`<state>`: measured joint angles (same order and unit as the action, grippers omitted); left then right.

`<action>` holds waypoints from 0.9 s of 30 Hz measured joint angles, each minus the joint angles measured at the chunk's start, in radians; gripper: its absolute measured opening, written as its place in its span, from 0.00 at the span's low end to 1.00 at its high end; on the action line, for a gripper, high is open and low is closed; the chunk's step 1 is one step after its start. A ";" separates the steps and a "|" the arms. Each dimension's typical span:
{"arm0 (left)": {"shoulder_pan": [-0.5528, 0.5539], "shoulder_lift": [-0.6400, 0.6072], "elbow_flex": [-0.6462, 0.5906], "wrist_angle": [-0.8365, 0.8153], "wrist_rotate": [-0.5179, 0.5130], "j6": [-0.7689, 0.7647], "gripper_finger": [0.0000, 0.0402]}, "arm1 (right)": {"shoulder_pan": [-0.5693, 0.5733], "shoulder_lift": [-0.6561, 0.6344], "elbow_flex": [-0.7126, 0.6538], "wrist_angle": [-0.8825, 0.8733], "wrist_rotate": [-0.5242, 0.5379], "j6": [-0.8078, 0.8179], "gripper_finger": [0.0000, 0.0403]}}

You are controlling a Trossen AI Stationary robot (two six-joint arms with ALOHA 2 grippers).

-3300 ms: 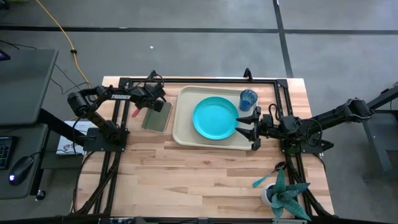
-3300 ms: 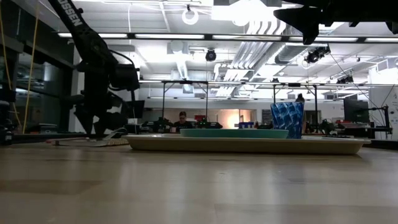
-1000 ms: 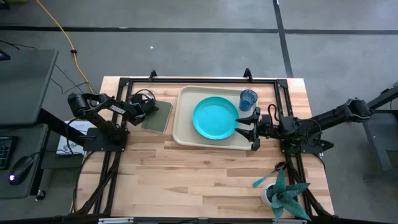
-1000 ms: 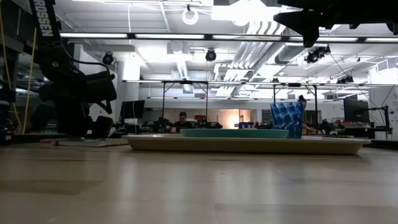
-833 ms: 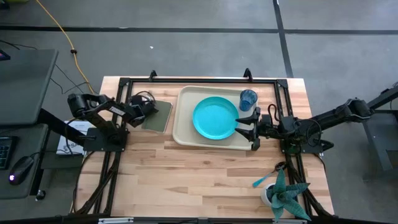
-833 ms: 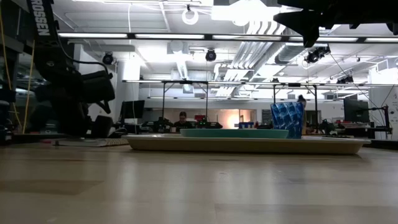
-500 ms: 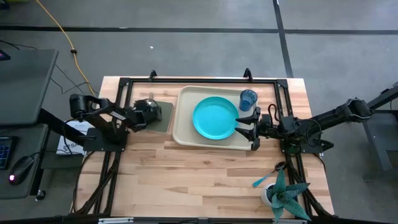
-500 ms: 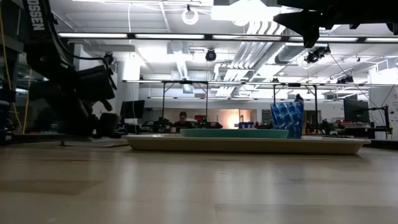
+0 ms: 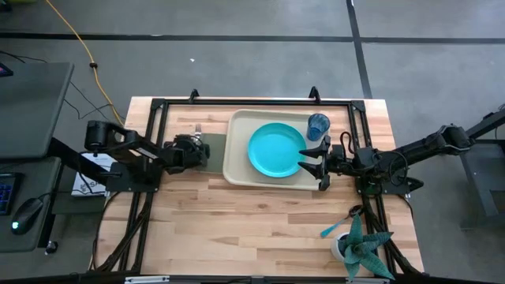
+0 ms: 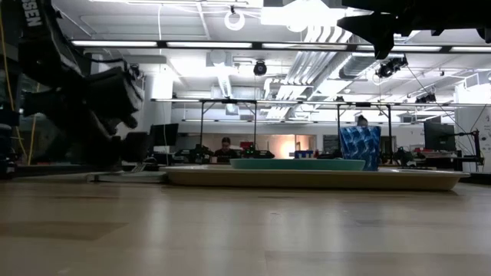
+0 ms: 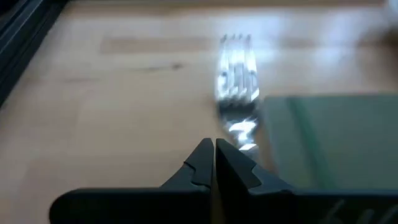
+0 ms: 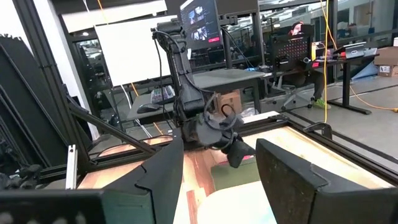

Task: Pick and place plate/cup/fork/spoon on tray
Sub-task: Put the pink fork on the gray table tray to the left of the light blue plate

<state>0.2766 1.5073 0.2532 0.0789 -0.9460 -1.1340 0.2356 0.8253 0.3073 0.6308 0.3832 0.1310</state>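
The cream tray point(image 9: 237, 172) lies at the table's far middle. On it rest the turquoise plate point(image 9: 276, 150) and, at its far right corner, the upright blue cup point(image 9: 318, 125). My left gripper point(image 9: 189, 150) is shut over the olive pad point(image 9: 209, 150), just left of the tray. The fork's silvery tines point(image 9: 198, 128) stick out past it toward the far edge, and the handle is hidden under the gripper. My right gripper point(image 9: 316, 160) hangs open above the tray's near right corner, beside the plate. The blue-handled spoon point(image 9: 335, 229) lies on the table by the plant. My left gripper point(image 11: 213, 152) is shut at the fork's neck point(image 11: 244, 138), just behind the tines point(image 11: 236, 68). The fingers point(image 11: 233, 168) hide the place of contact and the handle. The fork runs on ahead of the fingertips, low over the wood beside the pad point(image 11: 329, 137).
A teal spiky plant point(image 9: 364, 248) stands at the near right corner. A black frame point(image 9: 252, 101) borders the table's far and side edges. Bare wood spreads across the near half point(image 9: 252, 229).
My left gripper, now shut, has swung toward the table's near edge and over the pad, and the fork's tines now show beyond it. The tray, with plate and cup, has slid a little toward the table's right edge.
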 joint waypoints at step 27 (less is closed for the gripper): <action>0.380 -0.170 0.357 -0.532 0.615 0.549 0.27 | 0.000 0.000 0.000 -0.002 0.000 0.000 0.48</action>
<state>0.6570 1.3373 0.6106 -0.4533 -0.3309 -0.5845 0.2356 0.8253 0.3073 0.6289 0.3828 0.1307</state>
